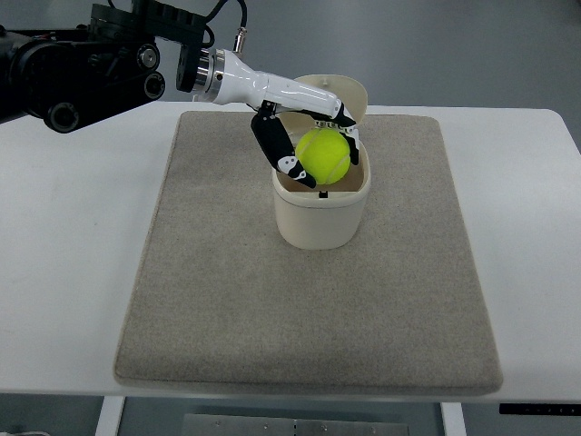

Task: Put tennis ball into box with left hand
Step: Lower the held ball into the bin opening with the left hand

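A yellow-green tennis ball (324, 154) hangs just over the mouth of a cream box (320, 216) that stands on the mat, its lid tipped open behind it. My left hand (313, 145) reaches in from the upper left and is shut on the ball. Its black fingers (272, 145) wrap the ball's left and far sides. The ball sits at rim height, partly inside the opening. The right arm does not show.
A grey-beige mat (309, 309) covers the middle of the white table (73, 272). The black upper part of the left arm (82, 64) crosses the top left corner. The box's open lid (340, 91) leans up behind the hand.
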Controlling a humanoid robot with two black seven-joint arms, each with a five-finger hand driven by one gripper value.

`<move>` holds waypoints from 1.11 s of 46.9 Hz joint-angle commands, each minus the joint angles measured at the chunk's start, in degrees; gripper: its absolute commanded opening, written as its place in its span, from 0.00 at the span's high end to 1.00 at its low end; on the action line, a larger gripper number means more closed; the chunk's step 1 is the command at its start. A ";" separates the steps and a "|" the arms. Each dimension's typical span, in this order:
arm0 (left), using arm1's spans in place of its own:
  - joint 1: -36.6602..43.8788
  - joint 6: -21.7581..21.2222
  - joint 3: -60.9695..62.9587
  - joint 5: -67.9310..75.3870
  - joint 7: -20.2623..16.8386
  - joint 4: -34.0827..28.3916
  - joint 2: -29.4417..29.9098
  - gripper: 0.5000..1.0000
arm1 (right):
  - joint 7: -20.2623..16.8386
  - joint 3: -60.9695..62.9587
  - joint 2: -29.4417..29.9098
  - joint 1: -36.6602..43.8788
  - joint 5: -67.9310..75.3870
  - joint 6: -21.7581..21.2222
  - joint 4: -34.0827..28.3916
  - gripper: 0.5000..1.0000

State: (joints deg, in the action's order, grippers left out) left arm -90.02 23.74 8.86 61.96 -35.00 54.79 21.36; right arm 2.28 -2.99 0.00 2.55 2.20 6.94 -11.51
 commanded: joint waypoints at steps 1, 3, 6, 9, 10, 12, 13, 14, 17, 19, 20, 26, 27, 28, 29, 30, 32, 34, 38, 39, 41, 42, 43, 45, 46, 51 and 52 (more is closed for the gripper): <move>0.37 -0.01 0.19 0.00 0.00 -0.04 -0.09 1.00 | 0.00 0.00 0.00 0.00 0.00 0.00 0.00 0.20; 0.54 -0.10 0.28 0.00 0.00 -0.12 -0.09 1.00 | 0.00 0.00 0.00 0.00 0.00 0.00 0.00 0.20; 0.89 -0.10 0.28 0.00 0.00 -0.30 -0.18 1.00 | 0.00 0.00 0.00 0.00 0.00 0.00 0.00 0.20; 0.90 -0.10 0.28 0.00 0.00 -0.47 -0.09 1.00 | 0.00 0.00 0.00 0.00 0.00 0.00 0.00 0.20; 0.90 -0.10 0.28 0.00 0.00 -0.48 -0.09 1.00 | 0.00 0.00 0.00 0.00 0.00 0.00 0.00 0.20; 0.90 -0.10 0.28 0.00 0.00 -0.48 0.00 1.00 | 0.00 0.00 0.00 0.00 0.00 0.00 0.00 0.20; 0.90 -0.10 0.28 0.00 0.00 -0.48 0.09 1.00 | 0.00 0.00 0.00 0.00 0.00 0.00 0.00 0.20; 0.90 -0.19 0.28 0.00 0.00 -0.48 0.09 1.00 | 0.00 0.00 0.00 0.00 0.00 0.00 0.00 0.20; 0.90 -0.62 0.28 0.00 0.00 -0.48 0.00 1.00 | 0.00 0.00 0.00 0.00 0.00 0.00 0.00 0.20; 0.90 -1.06 0.19 -0.09 0.00 -0.48 0.00 1.00 | 0.00 0.00 0.00 0.00 0.00 0.00 0.00 0.20; 0.90 -1.33 0.19 -0.09 0.00 -0.48 0.00 1.00 | 0.00 0.00 0.00 0.00 0.00 0.00 0.00 0.20; 0.98 -2.82 0.19 -0.70 0.00 -0.48 -0.09 1.00 | 0.00 0.00 0.00 0.00 0.00 0.00 0.00 0.20; 0.98 -3.08 0.19 -0.79 0.00 -0.56 -0.09 1.00 | 0.00 0.00 0.00 0.00 0.00 0.00 0.00 0.20; 0.98 -3.17 0.19 -0.79 0.00 -0.56 -0.09 0.96 | 0.00 0.00 0.00 0.00 0.00 0.00 0.00 0.20; 0.98 -3.18 0.10 -0.79 0.00 -0.65 -0.09 0.91 | 0.00 0.00 0.00 0.00 0.00 0.00 0.00 0.20; 0.98 -3.18 0.10 -0.88 0.00 -0.74 -0.09 0.90 | 0.00 0.00 0.00 0.00 0.00 0.00 0.00 0.20; 0.98 -3.26 0.10 -0.96 0.00 -0.74 -0.09 0.89 | 0.00 0.00 0.00 0.00 0.00 0.00 0.00 0.20; 0.98 -3.18 0.10 -0.96 0.00 -0.74 -0.09 0.89 | 0.00 0.00 0.00 0.00 0.00 0.00 0.00 0.20; 1.07 -3.26 0.10 -0.96 0.00 -0.74 -0.09 0.81 | 0.00 0.00 0.00 0.00 0.00 0.00 0.00 0.20; 1.07 -3.26 0.10 -0.96 0.00 -0.74 -0.09 0.77 | 0.00 0.00 0.00 0.00 0.00 0.00 0.00 0.20; 1.33 -3.26 0.10 -0.96 0.00 -0.74 -0.09 0.72 | 0.00 0.00 0.00 0.00 0.00 0.00 0.00 0.20; 1.51 -3.26 -0.07 -1.05 0.00 -0.74 -0.18 0.70 | 0.00 0.00 0.00 0.00 0.00 0.00 0.00 0.20; 1.77 -3.26 -0.25 -1.05 0.00 -0.74 -0.18 0.68 | 0.00 0.00 0.00 0.00 0.00 0.00 0.00 0.20; 1.95 -3.26 -0.42 -0.97 0.00 -0.74 -0.18 0.68 | 0.00 0.00 0.00 0.00 0.00 0.00 0.00 0.20; 1.95 -3.26 -0.42 -1.05 0.00 -0.74 -0.26 0.68 | 0.00 0.00 0.00 0.00 0.00 0.00 0.00 0.20; 1.95 -3.26 -0.42 -1.14 0.00 -0.74 -0.18 0.63 | 0.00 0.00 0.00 0.00 0.00 0.00 0.00 0.20; 1.95 -3.26 -0.51 -1.14 0.00 -0.65 -0.26 0.63 | 0.00 0.00 0.00 0.00 0.00 0.00 0.00 0.20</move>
State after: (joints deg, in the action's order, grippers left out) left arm -88.07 20.47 8.43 60.92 -35.00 54.04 21.10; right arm 2.28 -2.99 0.00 2.55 2.20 6.94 -11.51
